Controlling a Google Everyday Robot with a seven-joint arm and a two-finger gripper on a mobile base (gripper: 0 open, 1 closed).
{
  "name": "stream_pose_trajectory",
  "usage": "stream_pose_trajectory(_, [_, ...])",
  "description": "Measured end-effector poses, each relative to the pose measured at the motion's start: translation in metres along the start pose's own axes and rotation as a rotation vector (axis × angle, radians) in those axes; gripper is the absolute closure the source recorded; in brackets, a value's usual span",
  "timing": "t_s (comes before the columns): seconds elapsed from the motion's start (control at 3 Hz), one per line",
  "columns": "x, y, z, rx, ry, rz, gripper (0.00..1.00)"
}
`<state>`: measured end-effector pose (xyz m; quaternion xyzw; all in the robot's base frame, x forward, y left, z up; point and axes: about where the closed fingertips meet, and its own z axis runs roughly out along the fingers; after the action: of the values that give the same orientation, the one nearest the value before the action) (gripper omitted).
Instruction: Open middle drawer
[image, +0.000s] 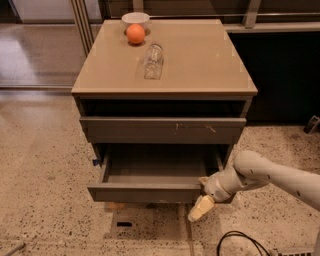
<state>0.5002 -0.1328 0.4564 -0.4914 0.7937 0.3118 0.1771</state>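
Observation:
The middle drawer is the grey-brown one with a plain, unscratched front. It stands pulled out toward me, and its plain grey box interior shows with nothing in it. Above it is the larger front with pale scratch marks, pushed in. My gripper is at the right end of the open drawer's front, at its lower corner, with the white arm reaching in from the right.
On the cabinet top are a clear glass lying on its side, an orange and a white bowl behind it. A black cable lies on the speckled floor at the lower right. A dark wall panel stands right of the cabinet.

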Motion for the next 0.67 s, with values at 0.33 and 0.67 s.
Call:
stream_pose_trajectory(0.33, [0.0000,0.0000,0.0000,0.000,0.000,0.000,0.00])
stream_pose_trajectory(0.67, [0.0027,0.0041,0.0031,-0.030,-0.008,0.018,0.00])
